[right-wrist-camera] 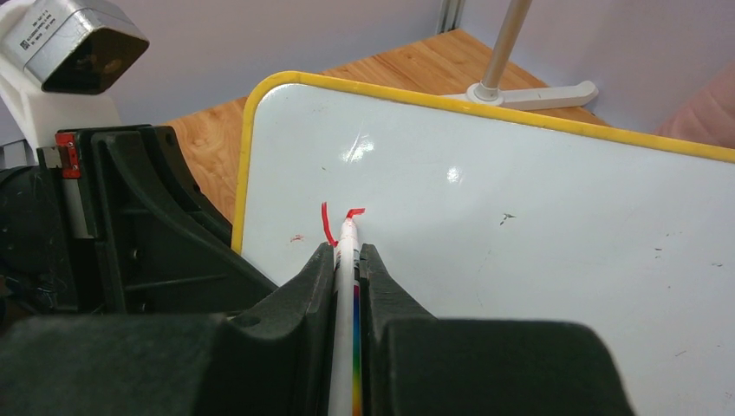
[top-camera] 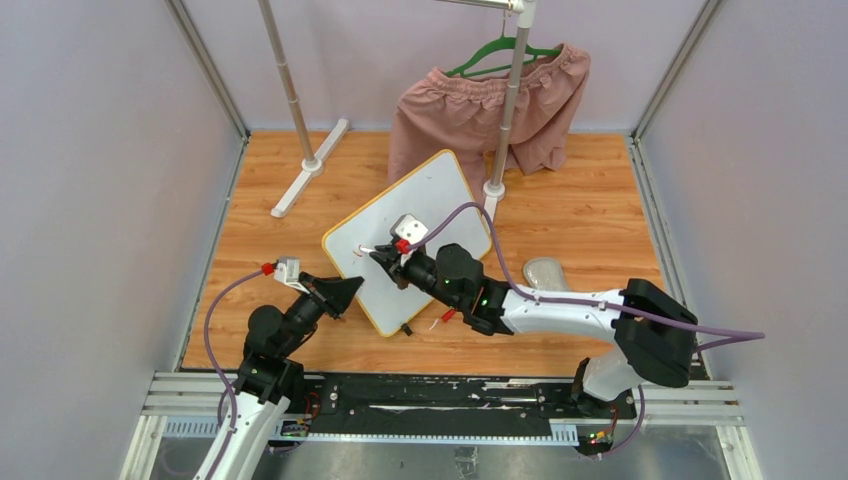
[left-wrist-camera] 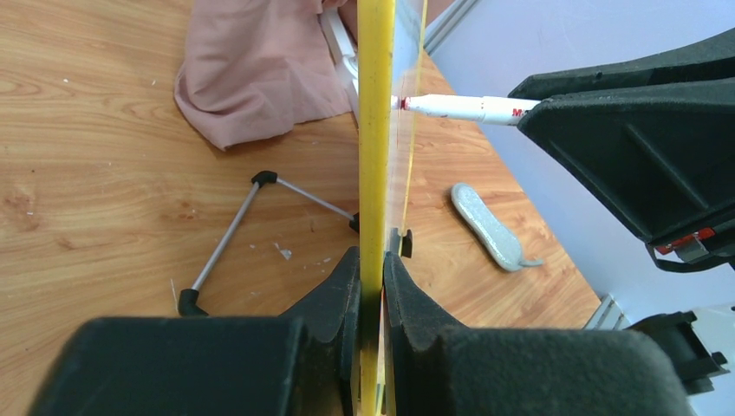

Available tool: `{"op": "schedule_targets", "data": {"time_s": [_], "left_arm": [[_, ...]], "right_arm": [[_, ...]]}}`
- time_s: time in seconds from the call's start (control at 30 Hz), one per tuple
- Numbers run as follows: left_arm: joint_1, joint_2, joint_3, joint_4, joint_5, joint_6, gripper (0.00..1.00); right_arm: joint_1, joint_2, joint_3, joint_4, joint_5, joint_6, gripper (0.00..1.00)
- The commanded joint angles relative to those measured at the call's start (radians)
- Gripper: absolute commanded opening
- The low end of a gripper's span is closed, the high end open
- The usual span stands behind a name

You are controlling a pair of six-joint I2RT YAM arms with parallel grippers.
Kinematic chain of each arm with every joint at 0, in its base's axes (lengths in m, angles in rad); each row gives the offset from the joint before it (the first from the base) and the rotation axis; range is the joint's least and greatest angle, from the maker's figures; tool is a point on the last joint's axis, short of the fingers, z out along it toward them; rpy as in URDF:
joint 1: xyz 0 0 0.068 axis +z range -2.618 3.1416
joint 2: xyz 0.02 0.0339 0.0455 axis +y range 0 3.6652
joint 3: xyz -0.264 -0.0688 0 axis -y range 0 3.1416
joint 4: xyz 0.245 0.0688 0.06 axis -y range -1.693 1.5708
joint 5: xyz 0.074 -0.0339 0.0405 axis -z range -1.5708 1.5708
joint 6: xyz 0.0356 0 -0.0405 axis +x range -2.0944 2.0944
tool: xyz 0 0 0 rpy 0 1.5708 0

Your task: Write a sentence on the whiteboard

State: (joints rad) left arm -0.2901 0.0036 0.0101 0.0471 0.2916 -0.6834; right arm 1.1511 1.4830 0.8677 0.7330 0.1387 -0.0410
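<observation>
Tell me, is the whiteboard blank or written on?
Barely written on: the whiteboard shows only two short red strokes by the marker tip, no words.

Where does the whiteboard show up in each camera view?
Top external: the whiteboard at centre, askew.
Left wrist: edge-on, a vertical yellow strip mid-picture.
Right wrist: its white face fills the middle and right.
Shared landmark: the pink shorts, in all three.

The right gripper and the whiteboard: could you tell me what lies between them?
A marker, clamped in the right gripper, its red tip touching the whiteboard; the right wrist view shows it.
</observation>
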Motion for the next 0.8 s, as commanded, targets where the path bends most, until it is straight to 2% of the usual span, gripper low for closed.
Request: {"op": "schedule_targets", "data": {"time_s": [0.0, 0.77], "left_arm": [[0.008, -0.067, -0.035, -0.112, -0.033, 0.069, 0.00], [0.008, -0.067, -0.036, -0.110, -0.025, 0.069, 0.00]], "right_arm": [[0.001, -0.024, -0.032, 0.000, 0.003, 0.020, 0.00], [0.023, -0.027, -0.035, -0.001, -0.016, 0.027, 0.00]]}}
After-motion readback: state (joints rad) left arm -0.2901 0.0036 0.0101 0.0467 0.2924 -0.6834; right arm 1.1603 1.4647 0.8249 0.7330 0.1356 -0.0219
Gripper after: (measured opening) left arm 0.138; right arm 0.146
